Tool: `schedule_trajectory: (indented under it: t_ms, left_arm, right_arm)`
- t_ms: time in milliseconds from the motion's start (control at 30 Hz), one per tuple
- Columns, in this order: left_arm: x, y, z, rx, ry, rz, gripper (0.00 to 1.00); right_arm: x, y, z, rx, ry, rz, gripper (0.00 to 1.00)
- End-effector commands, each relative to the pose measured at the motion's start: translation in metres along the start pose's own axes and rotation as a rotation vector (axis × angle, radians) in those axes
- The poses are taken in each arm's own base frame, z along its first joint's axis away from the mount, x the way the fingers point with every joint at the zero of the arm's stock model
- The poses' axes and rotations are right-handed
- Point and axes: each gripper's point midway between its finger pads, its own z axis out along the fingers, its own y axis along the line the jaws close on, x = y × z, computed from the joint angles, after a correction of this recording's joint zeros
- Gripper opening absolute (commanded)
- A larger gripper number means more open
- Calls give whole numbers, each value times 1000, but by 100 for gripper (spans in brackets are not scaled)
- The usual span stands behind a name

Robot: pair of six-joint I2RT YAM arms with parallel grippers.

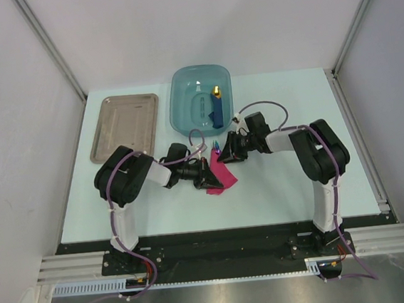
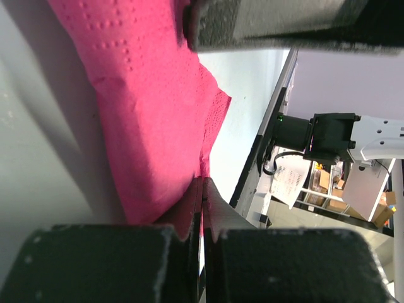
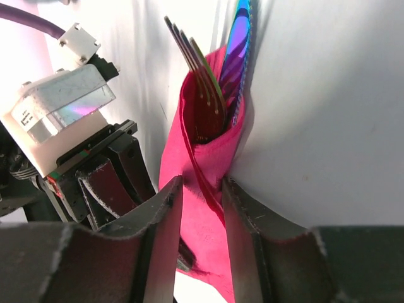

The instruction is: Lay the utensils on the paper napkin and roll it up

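Top external: teal tub [image 1: 185, 88] at far centre holds a blue yellow-tipped object [image 1: 216, 106]; metal tray [image 1: 124, 127] sits left of it. Mid-worktop [image 1: 284, 186], the paper napkin [image 1: 219, 177] is folded into a pocket around the utensils [image 3: 211, 82], tines poking out. Right claw [image 3: 201, 189] is closing on the fold. Left claw [image 2: 202, 202] is closed together, pinching the napkin's edge.

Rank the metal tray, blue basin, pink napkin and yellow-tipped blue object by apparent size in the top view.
1-2. Metal tray and blue basin: look about alike, no clear order.
3. Paper napkin, partly covered.
4. Yellow-tipped blue object, smallest.
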Motion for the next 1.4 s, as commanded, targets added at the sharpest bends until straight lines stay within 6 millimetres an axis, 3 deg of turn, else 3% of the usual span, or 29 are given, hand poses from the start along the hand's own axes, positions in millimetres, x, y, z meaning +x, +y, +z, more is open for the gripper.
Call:
schedule_trajectory:
  t_ms: [0, 200, 300, 333, 433, 567, 700, 733, 900, 1200, 1267, 1300, 1367]
  left_arm:
    - [-17, 25, 1, -91, -75, 14, 0]
    - [-16, 26, 1, -96, -72, 18, 0]
    - [-18, 25, 1, -96, -76, 22, 0]
    - [-18, 25, 1, -100, -80, 22, 0]
    - [-22, 20, -1, -95, -96, 34, 0]
    - [-31, 3, -6, -77, -125, 87, 2]
    - [-47, -26, -18, -55, -178, 169, 20]
    - [-57, -44, -25, -39, -210, 229, 30]
    - [-83, -77, -58, -57, -299, 326, 60]
    - [-114, -123, -128, -163, -481, 571, 87]
    - [-120, -126, -141, -210, -526, 610, 91]
    - [-124, -128, -149, -225, -553, 625, 99]
    - [-128, -132, -164, -273, -595, 649, 100]
  right_arm:
    - [19, -32, 11, 141, -37, 58, 38]
    - [26, -42, 18, 142, -29, 90, 32]
    - [31, -43, 19, 114, -10, 122, 15]
    - [31, -42, 19, 104, -3, 134, 1]
    - [29, -31, 14, 50, -2, 149, 0]
    - [9, -4, 7, -53, -19, 130, 0]
    - [-12, 29, -8, -117, -52, 85, 0]
    - [-15, 35, -11, -122, -59, 76, 0]
    - [-22, 53, -24, -146, -73, 36, 0]
    - [-21, 71, -41, -213, -64, -42, 0]
    - [-24, 81, -47, -237, -78, -65, 0]
    - [-26, 86, -49, -245, -83, -74, 0]
    - [-29, 97, -54, -267, -89, -107, 0]
